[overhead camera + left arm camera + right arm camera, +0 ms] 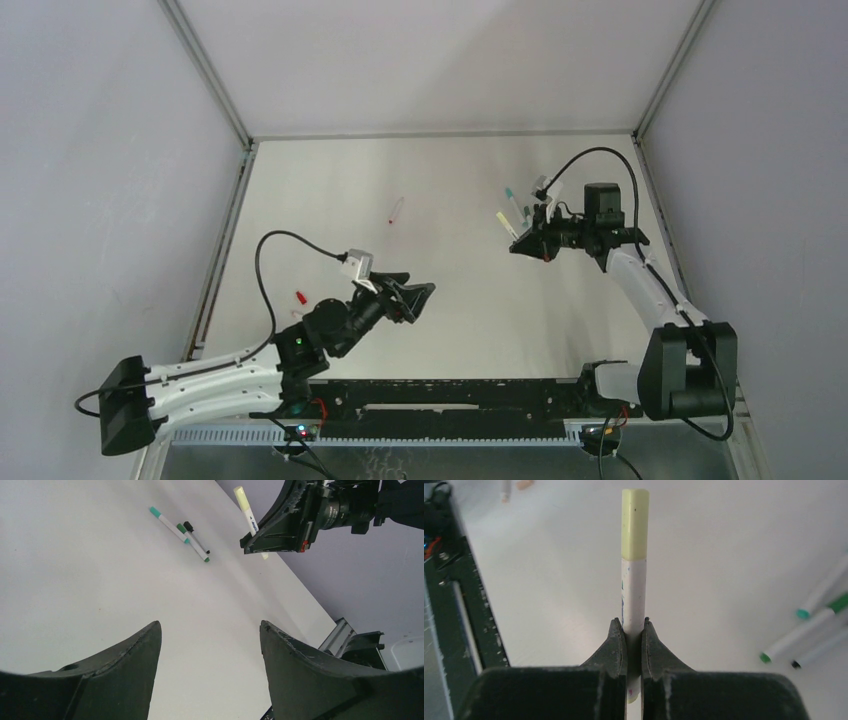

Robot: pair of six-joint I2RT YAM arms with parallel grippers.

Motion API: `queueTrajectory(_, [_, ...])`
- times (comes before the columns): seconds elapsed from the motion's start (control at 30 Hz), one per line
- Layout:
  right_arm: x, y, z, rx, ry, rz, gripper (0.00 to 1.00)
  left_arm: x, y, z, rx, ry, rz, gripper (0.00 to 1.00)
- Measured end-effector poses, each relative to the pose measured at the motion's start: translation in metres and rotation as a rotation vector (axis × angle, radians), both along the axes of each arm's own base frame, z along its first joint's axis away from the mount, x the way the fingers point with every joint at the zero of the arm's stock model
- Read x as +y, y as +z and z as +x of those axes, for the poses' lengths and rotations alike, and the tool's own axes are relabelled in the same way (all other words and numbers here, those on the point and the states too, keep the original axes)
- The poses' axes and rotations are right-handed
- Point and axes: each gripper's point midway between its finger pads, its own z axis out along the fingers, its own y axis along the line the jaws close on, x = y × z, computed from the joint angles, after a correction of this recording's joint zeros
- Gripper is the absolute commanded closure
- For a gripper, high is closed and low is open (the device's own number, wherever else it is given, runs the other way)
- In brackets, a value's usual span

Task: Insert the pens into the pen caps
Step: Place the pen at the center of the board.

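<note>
**Mia:** What is the right gripper (634, 630) doing?

**Tom:** Its two black fingers are squeezed tight on a thin white pen with a yellow-green cap (634, 580). The pen sticks out past the fingertips. Its cap end points away from the gripper, up over the white table (330, 190).

**Mia:** And the left gripper (210, 630)?

**Tom:** Its fingers stand wide apart. Nothing is between them and they touch nothing. It hangs over the table, well apart from the right gripper.

**Mia:** Where are the other pens?

**Tom:** Three lie close together on the table near the right gripper. There is a white pen with a teal end (170, 525), a white pen with a green end (196, 546) and a white pen with a black end (199, 541). The green and black ones lie right beside each other. A white pen with a red end (396, 209) lies alone near the middle of the table. A small red cap (299, 297) lies on the table beside the left arm.
</note>
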Motion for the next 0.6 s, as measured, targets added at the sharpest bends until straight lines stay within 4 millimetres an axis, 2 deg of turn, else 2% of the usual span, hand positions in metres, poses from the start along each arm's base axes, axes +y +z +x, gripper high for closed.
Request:
queueTrajectory(0.2, [-0.028,-0.029,0.032,0.077,-0.201,-0.087,0.96,0.007,-0.010,0.000,0.008,0.018,0.009,0.24])
queueTrajectory(0.4, [-0.066,-0.052,0.065,0.142,-0.463,-0.166,0.92,0.013,-0.012,0.000,0.007,0.031,0.003,0.24])
queueTrajectory(0.6, [-0.105,-0.079,0.083,0.230,-0.678,-0.209,0.85,0.018,-0.009,0.000,0.003,0.045,-0.008,0.23])
